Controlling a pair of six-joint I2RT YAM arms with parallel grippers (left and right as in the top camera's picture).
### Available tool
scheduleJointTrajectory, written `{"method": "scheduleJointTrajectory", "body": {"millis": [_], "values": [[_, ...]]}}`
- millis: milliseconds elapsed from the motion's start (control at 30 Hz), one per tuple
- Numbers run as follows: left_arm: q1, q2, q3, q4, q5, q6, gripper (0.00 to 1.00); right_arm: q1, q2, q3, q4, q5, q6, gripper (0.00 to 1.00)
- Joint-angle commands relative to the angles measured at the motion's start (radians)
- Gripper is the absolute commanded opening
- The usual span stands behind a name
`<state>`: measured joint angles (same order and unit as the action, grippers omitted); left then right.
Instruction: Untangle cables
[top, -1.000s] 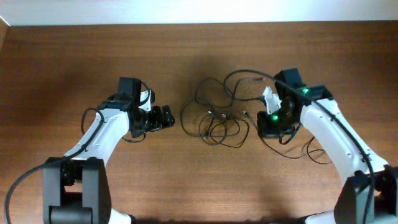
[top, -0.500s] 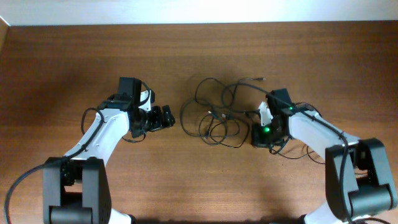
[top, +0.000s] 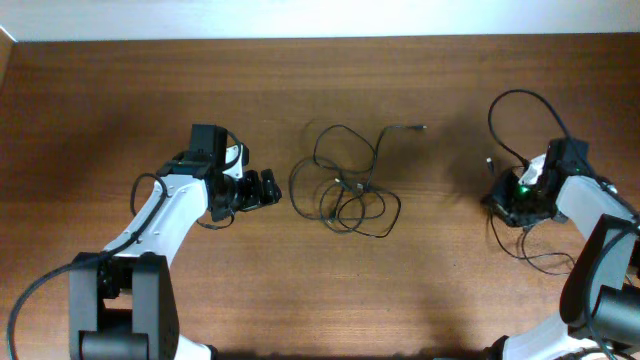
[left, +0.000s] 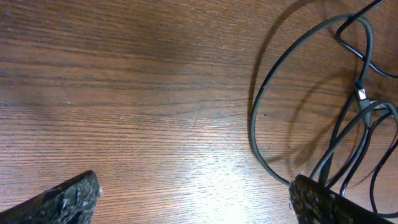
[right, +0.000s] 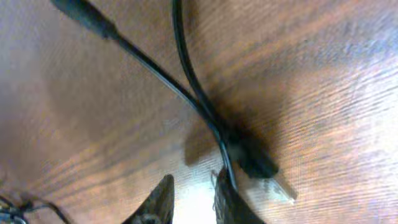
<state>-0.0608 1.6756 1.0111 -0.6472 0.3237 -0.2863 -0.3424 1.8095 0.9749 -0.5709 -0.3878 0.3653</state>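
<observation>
Mid-separation, prob. Right gripper (right: 193, 193) pinched nearly shut, looks to be letting go of one cable (right: 249, 160) right at the tips. Left gripper (left: 193, 186) wide open, tangle (top: 342, 185) just ahead-right of its fingers. Next: grab another strand w/ care.

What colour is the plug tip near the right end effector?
The plug tip is silvery; clearest in right wrist view.

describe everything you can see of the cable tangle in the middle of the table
The tangle is a few thin black cords loosely looped over one another, lying flat on the wooden table between the arms. One free end with a small plug trails up and right in overhead view; a small silvery connector sits among the loops. The open left gripper is just left of it; contact is unclear.
</observation>
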Motion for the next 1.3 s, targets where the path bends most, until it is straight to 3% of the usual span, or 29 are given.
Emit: {"method": "scheduleJointTrajectory", "body": {"millis": [0, 67, 100, 133, 300, 1267], "values": [[-0.002, -0.006, -0.003, -0.001, -0.007, 0.015, 0.99, 0.101, 0.073, -0.058, -0.113, 0.078, -0.025, 0.32], [-0.002, -0.006, -0.003, -0.001, -0.007, 0.015, 0.99, 0.180, 0.073, -0.058, -0.131, 0.085, -0.025, 0.36], [-0.002, -0.006, -0.003, -0.001, -0.007, 0.015, 0.99, 0.220, 0.073, -0.058, -0.132, 0.085, -0.024, 0.47], [-0.002, -0.006, -0.003, -0.001, -0.007, 0.015, 0.99, 0.274, 0.073, -0.058, -0.132, 0.085, -0.024, 0.98], [-0.002, -0.006, -0.003, -0.001, -0.007, 0.015, 0.99, 0.380, 0.073, -0.058, -0.116, 0.085, -0.024, 0.98], [-0.002, -0.006, -0.003, -0.001, -0.007, 0.015, 0.99, 0.381, 0.073, -0.058, -0.114, 0.085, -0.024, 0.98]]}}
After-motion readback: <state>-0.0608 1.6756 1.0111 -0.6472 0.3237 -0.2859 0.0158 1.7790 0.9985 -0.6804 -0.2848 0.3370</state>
